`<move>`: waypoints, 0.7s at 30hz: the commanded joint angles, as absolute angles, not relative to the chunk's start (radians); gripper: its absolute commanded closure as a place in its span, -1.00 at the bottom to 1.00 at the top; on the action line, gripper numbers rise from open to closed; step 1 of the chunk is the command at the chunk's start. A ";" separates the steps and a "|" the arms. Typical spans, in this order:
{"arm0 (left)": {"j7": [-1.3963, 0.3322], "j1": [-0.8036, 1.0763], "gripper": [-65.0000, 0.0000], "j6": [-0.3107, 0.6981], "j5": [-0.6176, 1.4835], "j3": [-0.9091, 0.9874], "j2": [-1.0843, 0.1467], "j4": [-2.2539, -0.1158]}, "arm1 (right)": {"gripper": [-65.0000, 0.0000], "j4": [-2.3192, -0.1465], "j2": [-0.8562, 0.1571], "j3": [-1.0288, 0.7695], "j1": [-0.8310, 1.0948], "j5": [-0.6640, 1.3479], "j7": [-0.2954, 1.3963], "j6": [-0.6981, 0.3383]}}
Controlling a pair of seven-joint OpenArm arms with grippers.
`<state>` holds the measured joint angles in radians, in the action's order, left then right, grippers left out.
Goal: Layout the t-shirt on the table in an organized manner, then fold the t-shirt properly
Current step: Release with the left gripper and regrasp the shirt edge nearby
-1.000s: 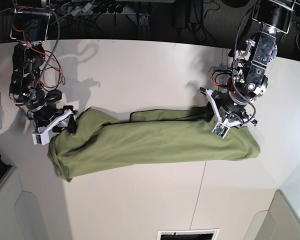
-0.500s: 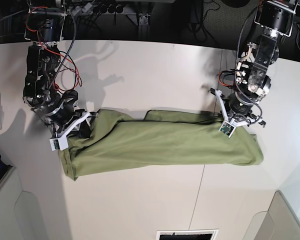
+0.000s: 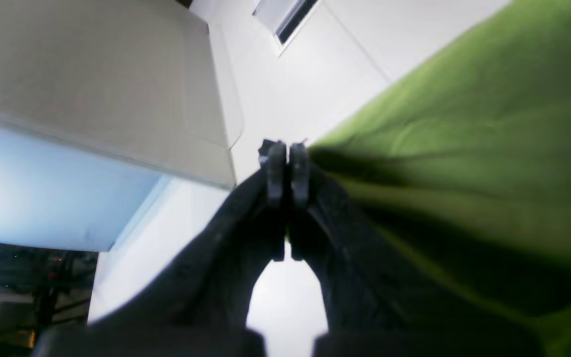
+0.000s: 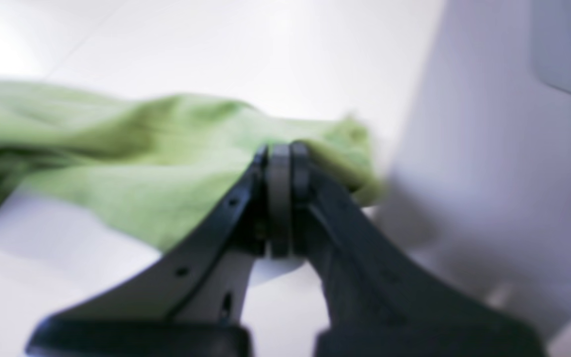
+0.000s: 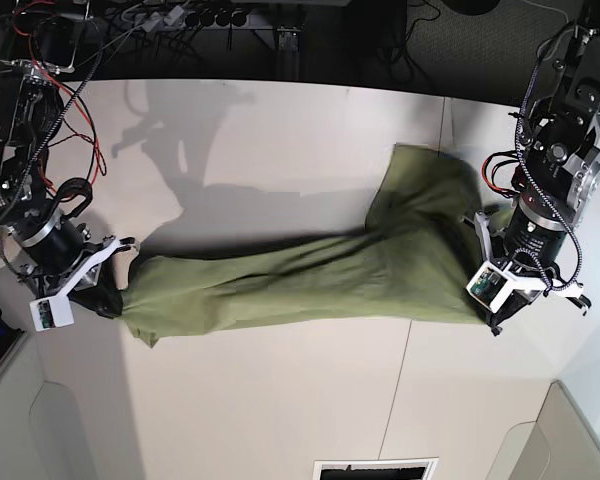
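Note:
The olive-green t-shirt point(image 5: 310, 280) is held up, stretched in a long band above the white table point(image 5: 280, 140), with a wider flap spread toward the back right. At the cloth's right end my left gripper point(image 5: 492, 318) is shut on it. The left wrist view shows the left gripper point(image 3: 284, 163) with fingers pressed together and the t-shirt point(image 3: 464, 124) running off to the right. My right gripper point(image 5: 115, 300) is shut on the shirt's left end. In the blurred right wrist view, the right gripper point(image 4: 280, 158) pinches the t-shirt point(image 4: 142, 163), which bunches behind the fingers.
A thin dark seam point(image 5: 400, 390) crosses the front of the table. Grey panels stand at the front left corner point(image 5: 40, 430) and front right corner point(image 5: 580, 440). A dark slot point(image 5: 375, 468) sits at the front edge. Cables hang along the back edge point(image 5: 180, 20).
Both grippers have shut on the shirt's ends and moved apart, outward and toward the front. The shirt is drawn longer and flatter, and its right part now spreads backward.

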<state>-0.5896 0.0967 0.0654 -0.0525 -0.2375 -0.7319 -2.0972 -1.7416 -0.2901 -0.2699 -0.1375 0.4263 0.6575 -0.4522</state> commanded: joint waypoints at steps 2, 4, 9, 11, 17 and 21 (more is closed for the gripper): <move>-0.552 0.053 1.00 0.079 -0.027 -0.229 -0.745 -2.067 | 1.00 -1.754 -0.305 -0.286 -0.183 0.433 0.628 -0.452; -0.542 0.032 1.00 0.115 0.028 -0.229 -0.742 -2.003 | 1.00 -1.737 -0.305 -0.286 -0.206 0.434 0.630 -0.453; -0.526 -0.006 1.00 0.240 0.091 -0.229 -0.702 -1.812 | 1.00 -1.628 -0.302 -0.284 -0.263 0.434 0.629 -0.455; -0.520 -0.008 1.00 0.277 0.126 -0.229 -0.683 -1.751 | 0.58 -1.576 -0.302 -0.278 -0.280 0.435 0.629 -0.460; -0.586 0.003 0.35 0.307 0.223 -0.229 -0.660 -1.735 | -0.08 -1.496 -0.302 -0.273 -0.273 0.433 0.630 -0.452; -0.616 0.009 0.35 0.307 0.229 -0.229 -0.660 -1.842 | -0.08 -1.496 -0.302 -0.278 -0.273 0.430 0.626 -0.442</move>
<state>-0.6331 0.0223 0.3141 0.2279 -0.2382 -0.6472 -1.8233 -1.4757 -0.2878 -0.2718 -0.2493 0.4145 0.6533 -0.4484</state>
